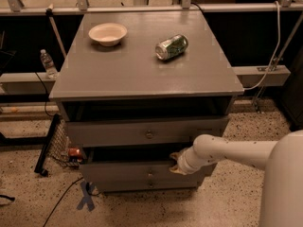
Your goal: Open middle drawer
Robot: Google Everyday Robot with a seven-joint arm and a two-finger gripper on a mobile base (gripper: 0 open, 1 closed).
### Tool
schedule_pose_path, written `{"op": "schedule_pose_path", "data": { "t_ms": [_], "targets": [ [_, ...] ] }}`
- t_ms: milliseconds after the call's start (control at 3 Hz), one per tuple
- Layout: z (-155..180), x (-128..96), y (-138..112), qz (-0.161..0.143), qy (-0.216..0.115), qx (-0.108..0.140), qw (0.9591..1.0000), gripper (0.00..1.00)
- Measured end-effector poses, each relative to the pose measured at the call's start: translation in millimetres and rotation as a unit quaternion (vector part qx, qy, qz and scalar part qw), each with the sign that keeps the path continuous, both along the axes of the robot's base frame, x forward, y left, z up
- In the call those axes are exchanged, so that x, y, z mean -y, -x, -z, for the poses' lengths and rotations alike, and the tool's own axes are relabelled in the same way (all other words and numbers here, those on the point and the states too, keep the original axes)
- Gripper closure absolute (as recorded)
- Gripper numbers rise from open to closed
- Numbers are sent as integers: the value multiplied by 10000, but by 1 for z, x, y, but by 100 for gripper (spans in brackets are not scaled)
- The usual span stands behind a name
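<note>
The grey cabinet (pixel 142 74) has three knobbed drawers. The top, widest drawer (pixel 118 132) stands pulled out a little, with a dark gap above it. The middle drawer (pixel 128 172), with its small round knob (pixel 150 173), sits below it, also slightly out, with a dark gap above its front. The narrowest drawer (pixel 132 185) is at the bottom. My gripper (pixel 174 166), at the end of the white arm (pixel 222 153), is at the top edge of the middle drawer's front, to the right of the knob.
A cream bowl (pixel 108 33) and a green can (pixel 172 47) lying on its side are on the cabinet top. A water bottle (pixel 47 64) stands on a ledge to the left. A black wire rack (pixel 51 145) leans at the cabinet's left. A blue tape cross (pixel 86 196) marks the floor.
</note>
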State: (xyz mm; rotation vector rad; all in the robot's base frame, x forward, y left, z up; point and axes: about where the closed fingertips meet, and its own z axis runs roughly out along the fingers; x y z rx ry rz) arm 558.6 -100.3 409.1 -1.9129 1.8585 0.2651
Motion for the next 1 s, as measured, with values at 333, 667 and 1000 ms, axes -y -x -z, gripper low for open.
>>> {"op": "schedule_pose_path", "data": {
  "t_ms": [333,667,1000],
  "targets": [
    [-2,0,1,-1,6,-6,10000,100],
    [-2,0,1,-1,6,-6,10000,100],
    [-3,4,25,84,26,-61,9999,100]
  ]
}}
